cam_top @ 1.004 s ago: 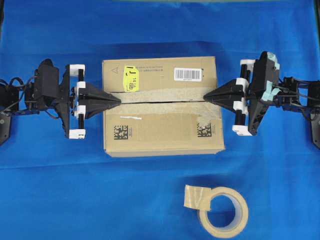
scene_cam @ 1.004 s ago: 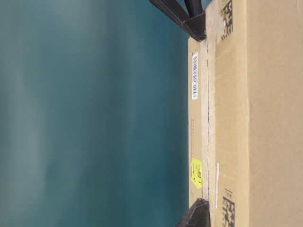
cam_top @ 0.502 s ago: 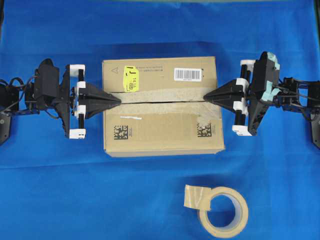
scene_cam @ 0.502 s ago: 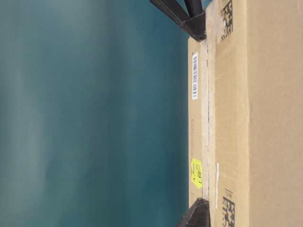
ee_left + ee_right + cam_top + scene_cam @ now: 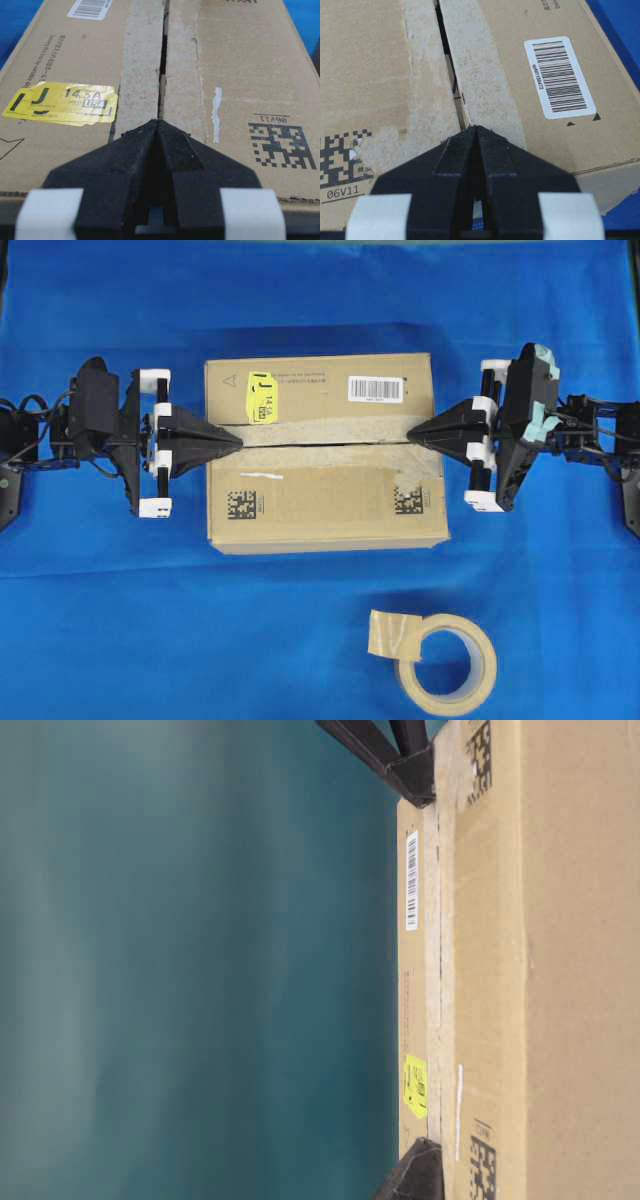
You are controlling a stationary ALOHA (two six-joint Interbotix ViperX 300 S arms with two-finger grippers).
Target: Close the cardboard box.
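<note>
Cardboard box (image 5: 325,455) sat mid-bench, top flaps down, thin seam showing. Left tool (image 5: 236,440) and right tool (image 5: 412,433) pinched to points, holding nothing, pressed on opposite seam ends. Best handled by pressing evenly, keeping both tips on the seam.

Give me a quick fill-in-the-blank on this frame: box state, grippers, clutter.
1. The top flaps of the cardboard box lie ____, meeting at a centre seam.
2. The left gripper and the right gripper both have their fingers ____.
3. The yellow sticker sits nearer the ____ gripper.
4. The tape roll lies on the blue ____, apart from the box.

Missing words: flat; shut; left; cloth
</note>
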